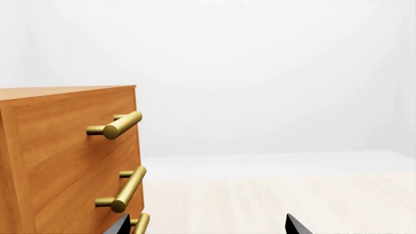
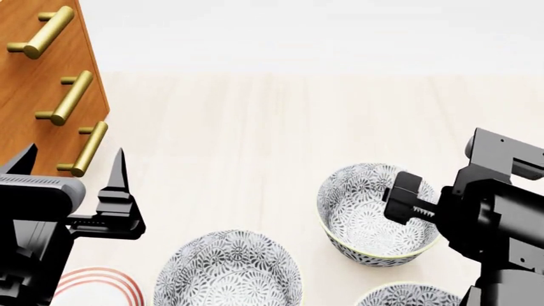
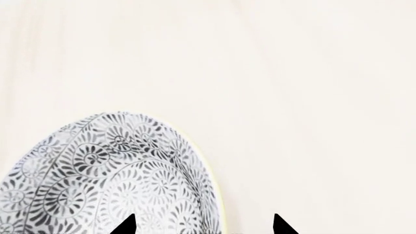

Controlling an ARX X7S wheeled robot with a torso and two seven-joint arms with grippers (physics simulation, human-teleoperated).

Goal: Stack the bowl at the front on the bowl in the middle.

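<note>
Three grey-patterned bowls stand on the pale table in the head view. The front bowl point(image 2: 406, 296) is cut by the picture's lower edge. The middle bowl point(image 2: 228, 271) sits to its left. The far bowl point(image 2: 361, 210) lies partly under my right arm point(image 2: 497, 220), which hides that gripper's fingers. In the right wrist view my right gripper point(image 3: 201, 225) is open above the rim of a patterned bowl point(image 3: 97, 170); which bowl it is I cannot tell. My left gripper point(image 2: 72, 159) point(image 1: 208, 226) is open and empty beside the drawer unit.
A wooden drawer unit point(image 2: 34, 95) point(image 1: 58, 161) with brass bar handles point(image 2: 72, 95) stands at the far left, close to my left gripper. A white plate with red rings point(image 2: 98, 287) lies at the near left. Bare table point(image 2: 281, 121) stretches beyond the bowls.
</note>
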